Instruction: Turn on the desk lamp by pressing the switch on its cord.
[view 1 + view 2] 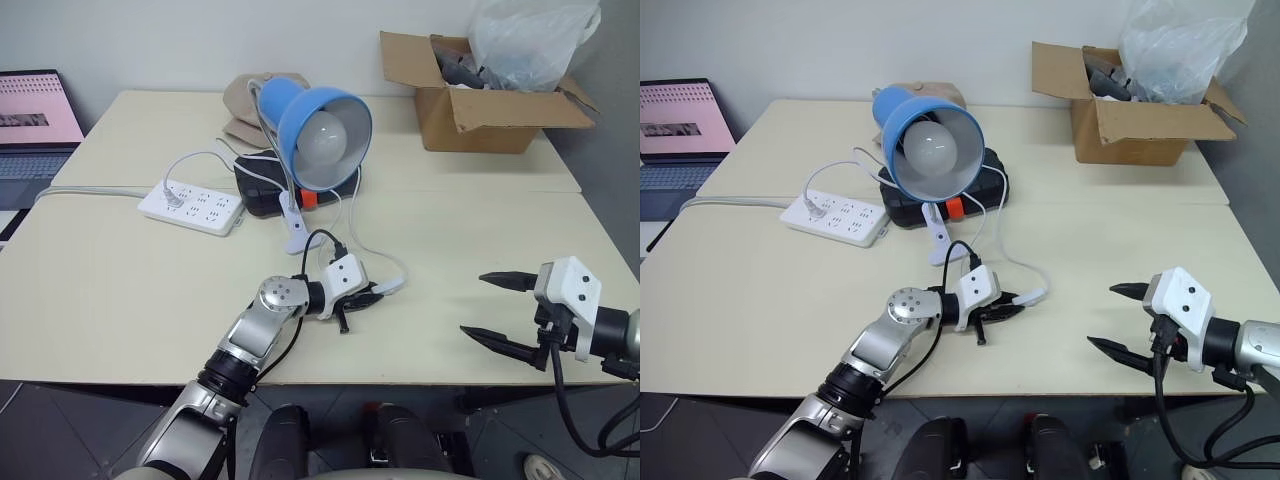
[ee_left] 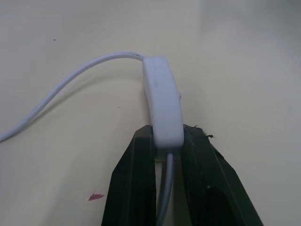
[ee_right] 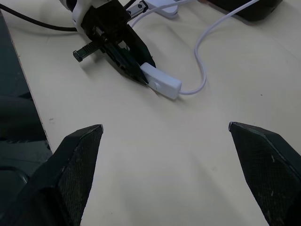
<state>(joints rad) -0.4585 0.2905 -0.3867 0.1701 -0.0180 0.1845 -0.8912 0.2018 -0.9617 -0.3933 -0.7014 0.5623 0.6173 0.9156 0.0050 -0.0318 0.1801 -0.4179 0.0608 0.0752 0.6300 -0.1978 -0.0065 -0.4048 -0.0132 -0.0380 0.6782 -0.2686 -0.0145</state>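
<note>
A pale beige table (image 1: 120,290) is set against a light wall, with a cardboard box (image 1: 480,105) at its far corner and a white power strip (image 1: 192,205) near the desk lamp (image 1: 322,135). The lamp's bulb appears unlit, though a faint glow cannot be ruled out. The switch (image 2: 162,103) lies on the table in front of the lamp, along the thin white cord (image 2: 70,87). Its near end is pinched between the closed jaws of the left gripper (image 1: 362,296). The right gripper (image 1: 505,312) is held apart to the side, its jaws spread wide and empty. The switch has been reached and clamped; it is judged that the button itself has yet to be pressed home.
</note>
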